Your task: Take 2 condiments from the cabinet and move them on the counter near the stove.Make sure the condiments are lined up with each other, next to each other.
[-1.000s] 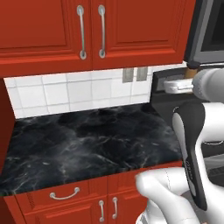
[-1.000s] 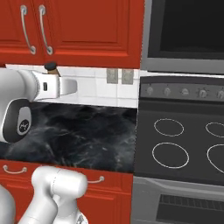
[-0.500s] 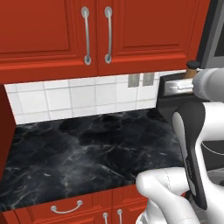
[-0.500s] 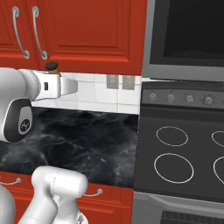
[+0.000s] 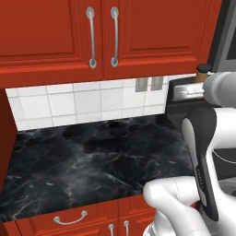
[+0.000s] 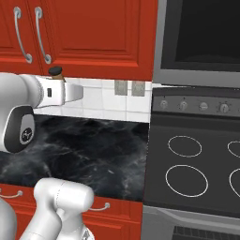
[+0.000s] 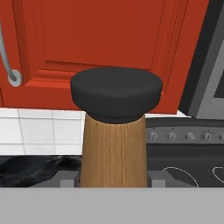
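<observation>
Dark-capped condiment mill (image 7: pixel 114 140): brown wooden body, broad black cap, upright, seen close up in the hand view. Held off the surface, above the black marble-look counter (image 5: pixel 87 156), near the stove end. In the left base view, dark cap and a strip of brown wood (image 5: pixel 202 73) visible just above the white wrist. In the right base view, same mill (image 6: pixel 56 74) protruding above the white hand, level with the lower edge of the wall cabinets.

Gripper (image 7: pixel 114 177): partly closed, clamped on the lower body of the mill; grey fingertips (image 7: pixel 66 180) pressed against the wood on either side. Hand extended horizontally, pointing toward the tiled wall.

Counter: dark surface with faint white veining, between a red side panel at left and the stove (image 6: pixel 197 164) at right. Stove: dark grey top, white ring burners (image 6: pixel 186 180), row of silver knobs (image 6: pixel 203 106) along the back panel, directly adjoining the counter edge.

Cabinet (image 5: pixel 92 32): glossy red panelled doors shut, two long curved silver handles (image 5: pixel 91 38) side by side. Backsplash of white tiles (image 5: pixel 87 101) below, with a grey double wall outlet (image 5: pixel 149 84). Red drawers with short silver handles (image 5: pixel 70 218) beneath the counter. Grey microwave (image 6: pixel 201 42) mounted above the stove.
</observation>
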